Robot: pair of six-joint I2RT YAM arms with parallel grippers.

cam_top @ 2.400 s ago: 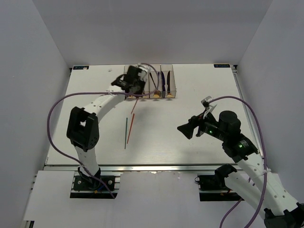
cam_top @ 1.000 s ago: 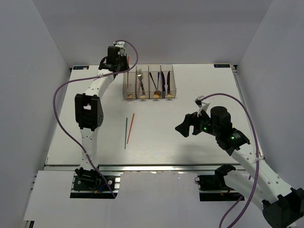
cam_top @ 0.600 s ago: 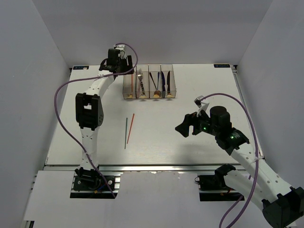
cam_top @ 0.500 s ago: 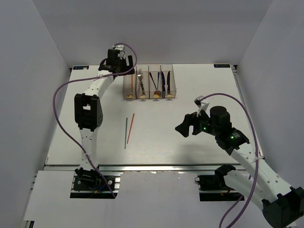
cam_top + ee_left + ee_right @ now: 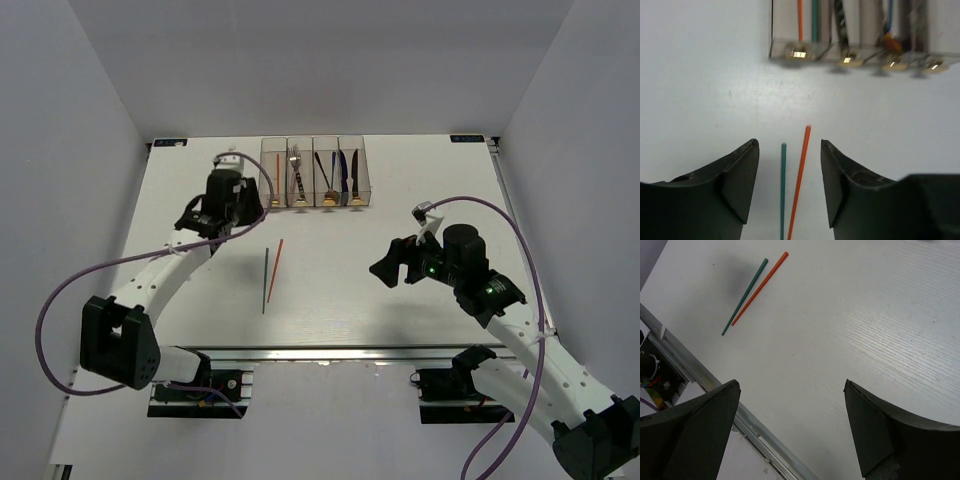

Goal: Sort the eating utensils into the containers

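My left gripper [image 5: 789,146] is spread wide and empty, over the red chopstick [image 5: 799,175] and teal chopstick [image 5: 783,190] lying on the table [image 5: 400,200] near the containers [image 5: 312,160]. My right gripper [image 5: 790,385] is spread and empty, well right of them.

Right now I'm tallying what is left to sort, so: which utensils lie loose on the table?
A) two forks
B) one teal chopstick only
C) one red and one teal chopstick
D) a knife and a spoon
C: only a red chopstick and a teal chopstick lie side by side on the table; the other cutlery stands in the containers.
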